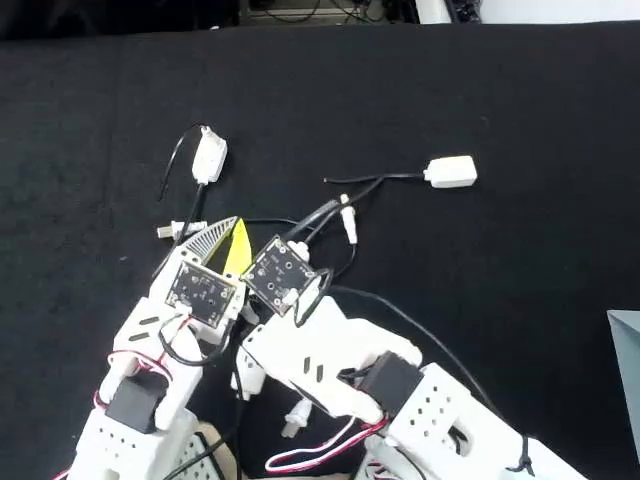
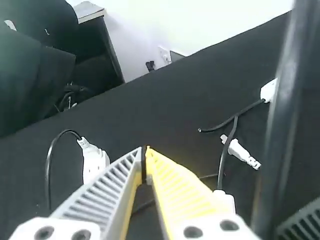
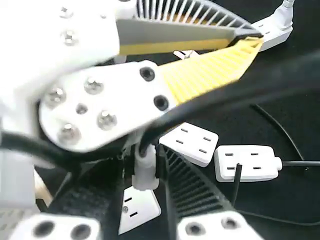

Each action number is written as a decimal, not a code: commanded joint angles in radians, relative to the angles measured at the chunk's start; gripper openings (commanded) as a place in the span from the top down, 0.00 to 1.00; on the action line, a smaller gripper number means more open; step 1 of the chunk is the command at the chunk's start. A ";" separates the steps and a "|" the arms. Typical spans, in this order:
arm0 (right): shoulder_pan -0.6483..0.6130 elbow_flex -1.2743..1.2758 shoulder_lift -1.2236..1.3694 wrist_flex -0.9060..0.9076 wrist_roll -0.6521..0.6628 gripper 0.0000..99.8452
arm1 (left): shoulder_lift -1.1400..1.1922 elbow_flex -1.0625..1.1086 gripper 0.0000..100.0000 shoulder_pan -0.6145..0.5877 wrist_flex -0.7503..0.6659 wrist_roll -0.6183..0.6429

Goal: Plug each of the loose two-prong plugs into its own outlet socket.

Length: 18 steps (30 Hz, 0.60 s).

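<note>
Now, L gripper (image 2: 144,151) jaws together, R gripper (image 3: 148,160) clamped on white plug (image 3: 145,174), outlet socket (image 3: 248,163) near

black table (image 1: 520,90): white sockets (image 1: 450,172), loose plugs (image 1: 347,220), cables (image 1: 400,177)

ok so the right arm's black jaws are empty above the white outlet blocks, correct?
Not empty. In the right wrist view the right gripper has its black jaws shut on a white plug with a black cord. The white outlet blocks do lie below it, as you said.
</note>
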 commanded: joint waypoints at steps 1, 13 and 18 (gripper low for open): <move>-0.002 -0.018 -0.010 -0.002 0.002 0.99 | -0.002 -0.033 0.97 0.025 -0.025 -0.009; 0.115 -0.008 0.097 -0.140 -0.121 0.99 | -0.002 0.024 0.97 -0.461 -0.023 0.153; 0.126 -0.051 0.302 -0.221 -0.187 0.99 | 0.000 0.077 0.97 -0.684 -0.011 0.272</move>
